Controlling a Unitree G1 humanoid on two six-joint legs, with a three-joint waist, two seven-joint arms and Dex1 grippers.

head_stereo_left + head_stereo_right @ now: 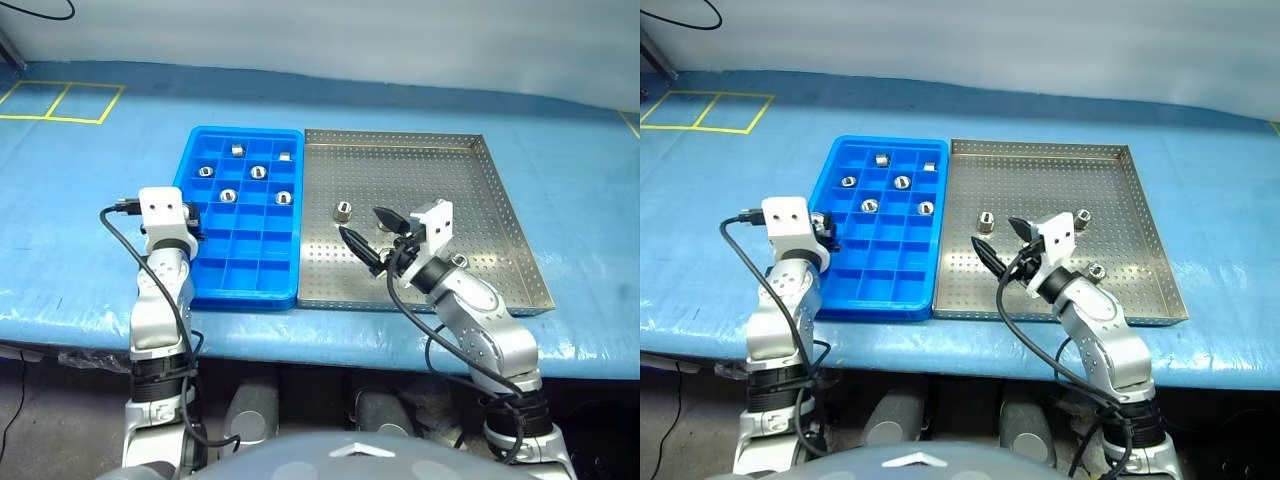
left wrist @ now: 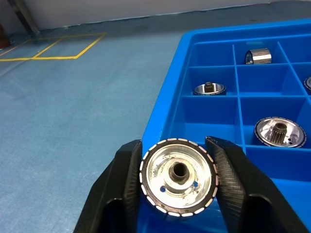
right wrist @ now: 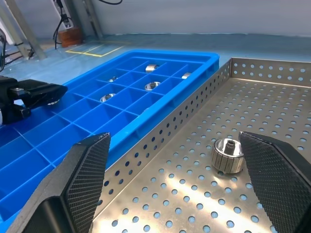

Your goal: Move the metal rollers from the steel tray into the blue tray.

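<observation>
Head stereo pair looks forward and down from above both arms, covering the blue tray (image 1: 240,215) and steel tray (image 1: 420,215) on the table (image 1: 80,200). Left wrist cam sits low and close at the blue tray's edge. Right wrist cam sits low over the steel tray, facing the blue tray; both wrist views share its compartments.

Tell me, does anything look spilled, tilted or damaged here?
At least one metal roller at the back of the blue tray is tipped on its side. The blue tray and steel tray lie flat, side by side; one metal roller is in the left gripper, the others stay inside the trays.
</observation>
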